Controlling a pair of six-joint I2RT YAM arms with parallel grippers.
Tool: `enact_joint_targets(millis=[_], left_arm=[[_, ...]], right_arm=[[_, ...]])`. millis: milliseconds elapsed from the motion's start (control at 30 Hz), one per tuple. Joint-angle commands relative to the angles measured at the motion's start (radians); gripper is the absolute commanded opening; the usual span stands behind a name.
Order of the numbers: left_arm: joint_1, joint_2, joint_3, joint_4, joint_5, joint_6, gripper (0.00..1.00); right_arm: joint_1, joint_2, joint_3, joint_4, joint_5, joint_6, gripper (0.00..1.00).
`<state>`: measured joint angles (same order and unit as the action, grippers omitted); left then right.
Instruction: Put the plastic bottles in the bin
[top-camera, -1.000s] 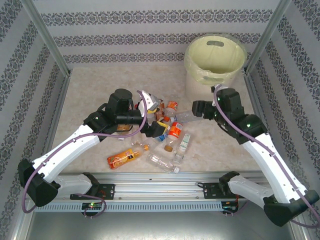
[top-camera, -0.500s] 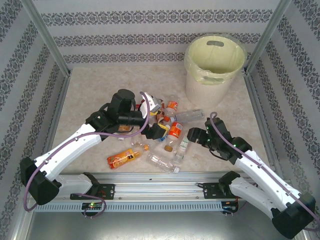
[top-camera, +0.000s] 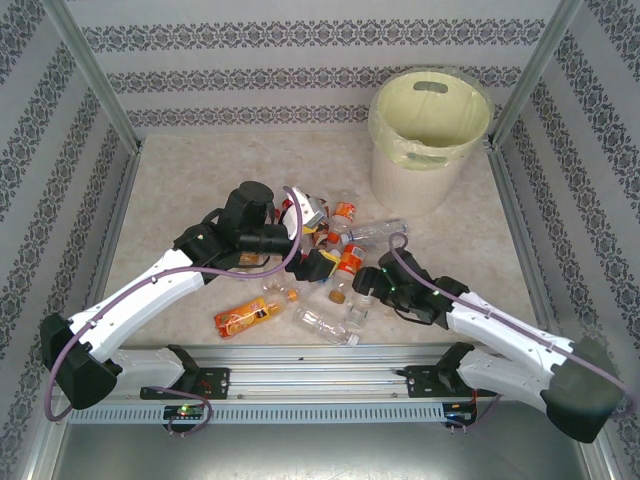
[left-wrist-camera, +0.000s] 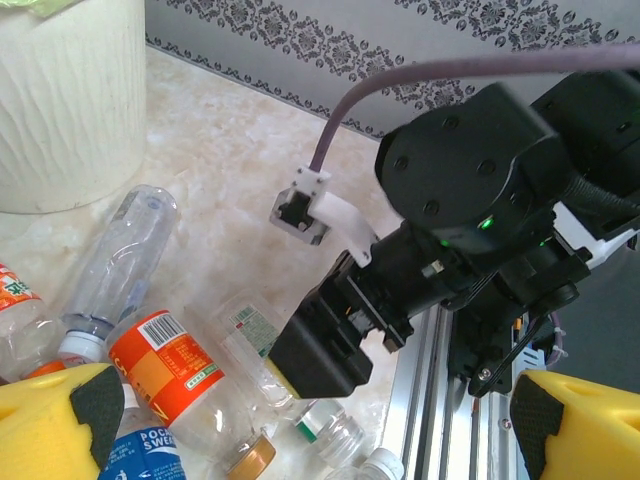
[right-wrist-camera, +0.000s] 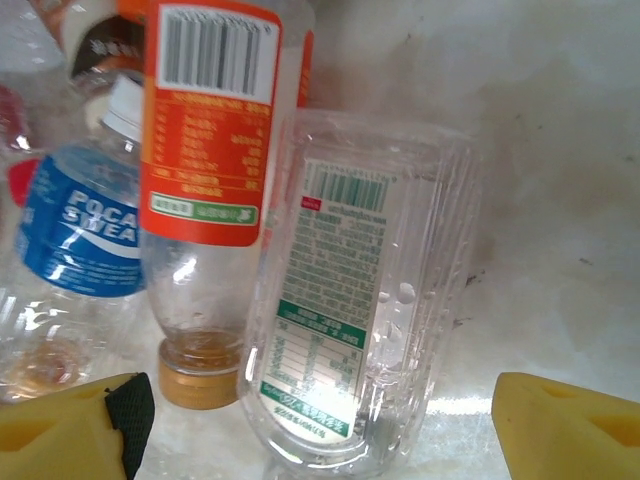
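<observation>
**Desk:** Entry one: what is hidden or unclear?

**Operator:** The plastic bottles (top-camera: 335, 262) lie heaped on the table (top-camera: 200, 180), on the arms' side of the bin (top-camera: 412, 185) and close to it. They overlap and my left arm (top-camera: 170, 285) covers part of the heap, so I give no count. On the right wrist camera the orange-label bottle (right-wrist-camera: 215, 150) is cut off at the top edge and the blue-label bottle (right-wrist-camera: 80, 225) at the side. The print on the green-label bottle (right-wrist-camera: 345, 300) is too fine to read. Inside the bin I see pale yellow-green liner (top-camera: 425, 115); its bottom is hard to judge.

**Desk:** Entry two: the green-label one?

**Operator:** Clear, ridged body, white label with a barcode and a green band. It lies on its side, touching the orange-label bottle. It sits at the heap's edge, farther from the bin than the unlabelled bottle (top-camera: 378, 232), which lies closest to the bin.

**Desk:** Entry three: claws?

**Operator:** My right gripper (right-wrist-camera: 320, 432) is spread wide, with the green-label bottle's near end between its yellow fingers (right-wrist-camera: 565, 420); I see neither pad touching it. My left gripper (left-wrist-camera: 310, 430) is spread too, holding nothing, and hovers over the heap. One orange bottle (top-camera: 245, 318) lies apart from the heap, farthest from the bin.
</observation>
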<state>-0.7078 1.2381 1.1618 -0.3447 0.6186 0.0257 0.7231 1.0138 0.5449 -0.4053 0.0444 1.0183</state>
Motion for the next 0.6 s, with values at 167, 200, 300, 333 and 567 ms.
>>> enact_joint_targets(millis=[167,200,300,333,567], left_arm=[[-0.021,-0.007,0.010,0.024,-0.020,-0.003,1.00],[-0.022,-0.005,0.010,0.024,-0.019,-0.003,1.00],[-0.022,-0.003,0.011,0.021,-0.021,-0.003,1.00],[-0.024,-0.005,0.013,0.020,-0.023,-0.001,1.00],[-0.025,-0.002,0.012,0.016,-0.030,0.002,1.00]], right_arm=[[0.028,0.088,0.017,0.046,0.088,0.043,0.88],[0.028,0.092,0.017,0.050,0.088,0.043,0.87],[0.028,0.108,0.015,0.054,0.095,0.040,0.87],[0.027,0.113,0.012,0.058,0.099,0.040,0.87],[0.027,0.150,0.000,0.100,0.098,0.040,0.84]])
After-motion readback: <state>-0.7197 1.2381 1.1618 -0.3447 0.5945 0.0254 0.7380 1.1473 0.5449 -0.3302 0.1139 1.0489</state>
